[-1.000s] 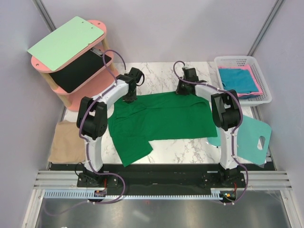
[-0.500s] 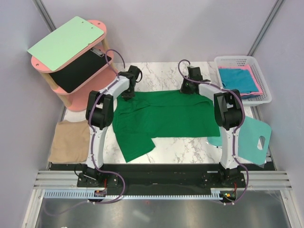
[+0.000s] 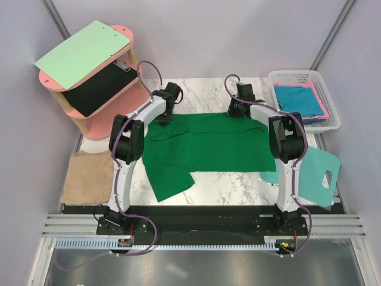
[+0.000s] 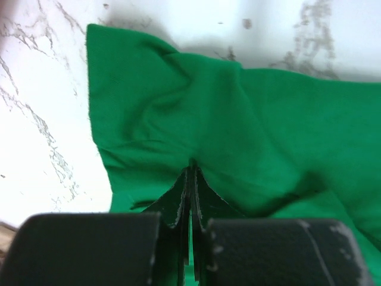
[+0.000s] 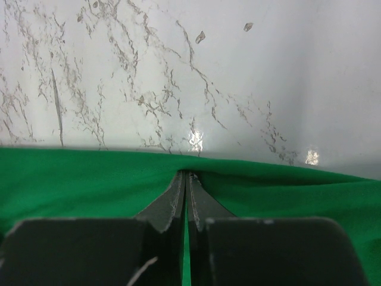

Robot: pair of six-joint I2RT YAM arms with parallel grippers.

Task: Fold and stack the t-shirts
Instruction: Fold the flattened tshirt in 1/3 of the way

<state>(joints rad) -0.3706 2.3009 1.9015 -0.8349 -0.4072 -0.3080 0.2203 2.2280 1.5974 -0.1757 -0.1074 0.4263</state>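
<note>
A dark green t-shirt (image 3: 205,146) lies spread across the marble table, one sleeve pointing to the near left. My left gripper (image 3: 164,118) is shut on its far left edge, the cloth (image 4: 268,131) bunching at the fingertips (image 4: 190,171). My right gripper (image 3: 234,114) is shut on the far right edge, where a green fold (image 5: 89,179) wraps the tips (image 5: 186,177). A tan-beige t-shirt (image 3: 86,177) lies folded off the table's left side. A teal-blue t-shirt (image 3: 297,98) rests over a pink one (image 3: 322,106) in the basket.
A white basket (image 3: 333,124) stands at the far right. A mint-teal board with a hole (image 3: 315,173) lies at the right, partly under the right arm. A pink shelf (image 3: 119,101) at the far left carries a pale green clipboard (image 3: 83,52).
Both grippers have drawn the green shirt's far edge slightly away from the arm bases. The whole shirt, sleeve included, has slid a little that way.
</note>
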